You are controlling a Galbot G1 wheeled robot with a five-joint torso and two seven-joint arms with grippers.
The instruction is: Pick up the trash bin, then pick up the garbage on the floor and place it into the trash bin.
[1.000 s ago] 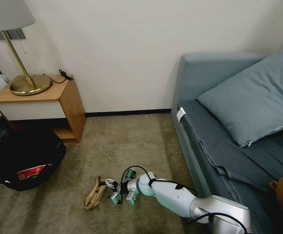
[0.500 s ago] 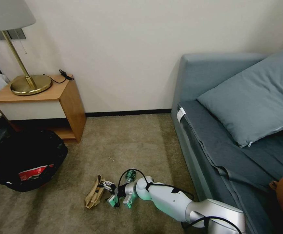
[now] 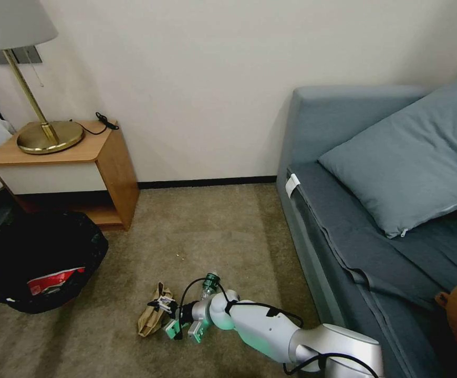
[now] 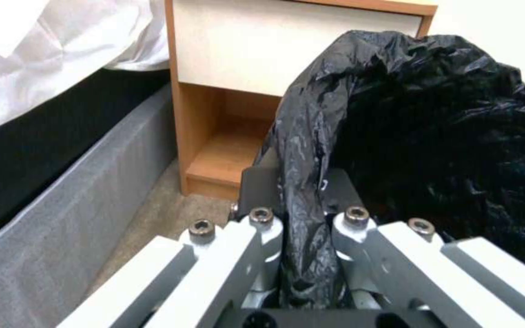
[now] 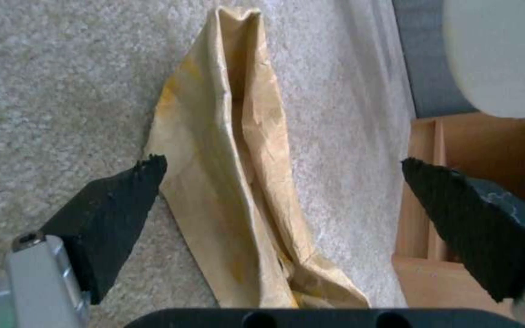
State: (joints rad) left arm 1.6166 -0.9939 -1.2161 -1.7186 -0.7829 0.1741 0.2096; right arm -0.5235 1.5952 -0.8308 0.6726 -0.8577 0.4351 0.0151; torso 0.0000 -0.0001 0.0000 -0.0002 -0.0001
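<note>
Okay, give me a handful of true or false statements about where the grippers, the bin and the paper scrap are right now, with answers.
1. The right gripper is open around the tan paper scrap. True.
2. The left gripper is open and holds nothing. False: it is shut on the trash bin, at its bag-covered rim.
3. A red-and-white wrapper lies in the bin. True.
4. The paper scrap rests on the sofa. False: it lies on the carpet.
</note>
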